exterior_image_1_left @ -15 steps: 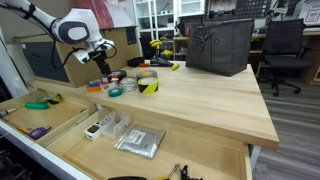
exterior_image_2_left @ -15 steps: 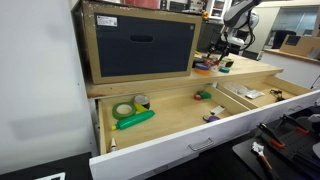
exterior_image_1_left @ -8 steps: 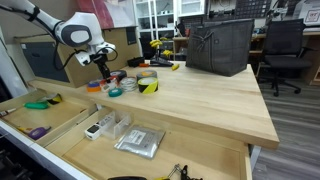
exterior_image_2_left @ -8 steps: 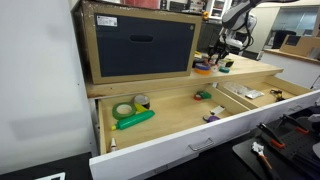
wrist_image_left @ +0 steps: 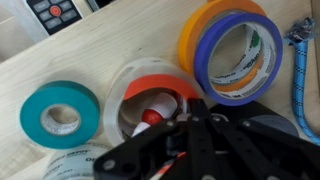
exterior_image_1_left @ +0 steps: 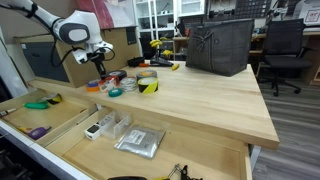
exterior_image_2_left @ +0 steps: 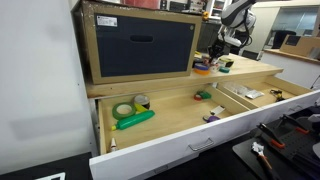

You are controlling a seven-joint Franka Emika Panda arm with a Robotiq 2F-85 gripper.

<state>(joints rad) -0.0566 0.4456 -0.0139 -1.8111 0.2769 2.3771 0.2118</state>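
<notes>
the open drawer [exterior_image_2_left: 170,150] under the workbench [exterior_image_1_left: 200,98] is split into compartments. in an exterior view the nearest compartment holds one green tape roll [exterior_image_2_left: 123,109], one yellow-and-black tape roll and one long green marker [exterior_image_2_left: 135,119]. it also holds one small green thing [exterior_image_2_left: 203,96] and one purple thing [exterior_image_2_left: 212,116]. what lies in the far compartment is too small to name. an exterior view from the other side of the drawer shows one clear plastic box [exterior_image_1_left: 108,125] and one silvery bag [exterior_image_1_left: 138,142]. one big dark crate [exterior_image_1_left: 218,45] stands on the bench top, its inside hidden. a cluster of tape rolls lies near the bench's far corner. the wrist view shows four whole ones: one teal roll [wrist_image_left: 60,112], one orange-red tape roll [wrist_image_left: 155,88] in the middle, and one orange roll [wrist_image_left: 190,35] with one blue roll [wrist_image_left: 273,62] lying on it. one yellow-and-black roll [exterior_image_1_left: 148,84] sits just beside the cluster. the gripper [wrist_image_left: 168,128] hangs right over the orange-red tape roll, with its fingers drawn fully together. the tips are at the roll's rim, next to something small and red. whether it has pinched anything cannot be told.
</notes>
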